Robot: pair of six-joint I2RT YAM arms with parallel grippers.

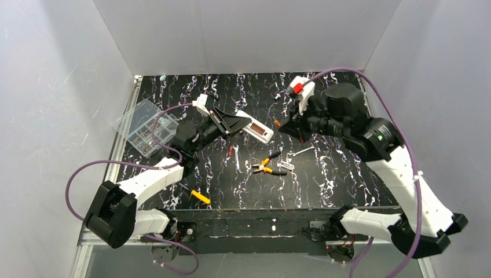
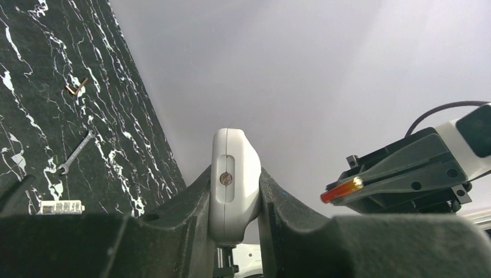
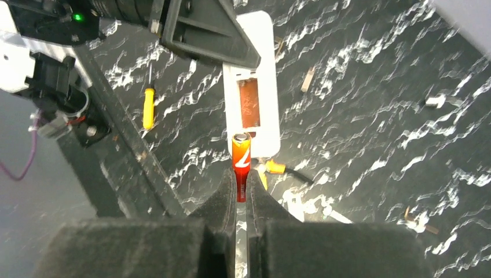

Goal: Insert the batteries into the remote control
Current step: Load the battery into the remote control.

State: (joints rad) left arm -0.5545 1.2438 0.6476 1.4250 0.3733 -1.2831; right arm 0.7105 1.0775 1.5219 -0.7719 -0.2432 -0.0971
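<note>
Nearest the lens in the left wrist view, the left gripper [image 2: 234,197] is clamped tight on one end of the remote control [image 2: 233,174]. It holds the handset clear of the table [image 1: 324,174] with the open recess [image 3: 250,104] facing up. A reddish shape lies in that recess; it may be a seated cell, but I cannot tell.

To the right, the right gripper [image 3: 241,194] pinches a red-orange battery [image 3: 241,159] by its lower half. The free end pokes out just beside the remote's right edge.

To do the step well, I judge the battery should be turned to lie parallel with the recess. One end should go in against the spring contact, then the other end be pressed flat. The left grip has to hold firm against that push.

The left arm reaches forward from its base with the wrist rolled, so the remote juts rightward. The right arm arches high at the back and its wrist points left and down toward the handset.
</note>
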